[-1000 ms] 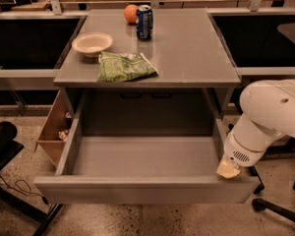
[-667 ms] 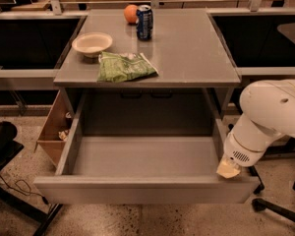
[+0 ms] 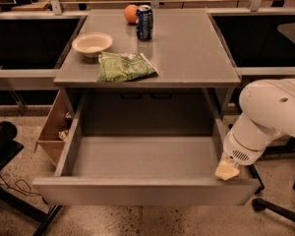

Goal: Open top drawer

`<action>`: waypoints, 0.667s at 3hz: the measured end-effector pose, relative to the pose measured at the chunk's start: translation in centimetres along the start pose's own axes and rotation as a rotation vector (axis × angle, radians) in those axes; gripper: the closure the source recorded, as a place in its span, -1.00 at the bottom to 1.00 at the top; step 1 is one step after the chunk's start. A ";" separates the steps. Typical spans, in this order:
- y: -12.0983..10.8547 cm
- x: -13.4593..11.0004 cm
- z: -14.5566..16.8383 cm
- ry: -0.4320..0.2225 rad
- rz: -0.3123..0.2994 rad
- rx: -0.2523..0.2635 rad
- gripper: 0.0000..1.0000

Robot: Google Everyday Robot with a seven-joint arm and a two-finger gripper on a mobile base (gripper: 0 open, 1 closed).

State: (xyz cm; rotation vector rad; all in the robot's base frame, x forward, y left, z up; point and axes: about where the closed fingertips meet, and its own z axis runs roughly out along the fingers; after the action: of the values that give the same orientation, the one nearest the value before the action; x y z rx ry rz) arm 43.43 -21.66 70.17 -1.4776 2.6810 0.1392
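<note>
Top drawer [image 3: 142,157] stands far out below counter [image 3: 196,53] front edge, plain front panel nearest. End effector [image 3: 227,170] at drawer's right rim by front panel, below counter's front-right corner; grip state cannot tell. Drawer likely stiff, heavy, slick metal: hook top rim. Green bag [image 3: 124,66], bowl [image 3: 92,44] toward left edge; can [image 3: 144,22], orange [image 3: 131,14] at back edge.

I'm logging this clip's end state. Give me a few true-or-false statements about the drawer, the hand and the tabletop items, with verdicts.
1. The drawer is pulled far out. True.
2. The can lies inside the drawer. False: it stands upright on the tabletop.
3. The hand is at the drawer's front right corner. True.
4. The orange sits in the bowl. False: it sits on the tabletop beside the can.
</note>
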 end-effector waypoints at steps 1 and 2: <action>0.0 0.0 0.0 0.000 0.000 0.000 -1.00; 0.0 0.0 0.0 0.000 0.000 0.000 -1.00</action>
State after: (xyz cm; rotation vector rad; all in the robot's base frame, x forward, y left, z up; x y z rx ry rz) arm 43.43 -21.66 70.17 -1.4776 2.6810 0.1391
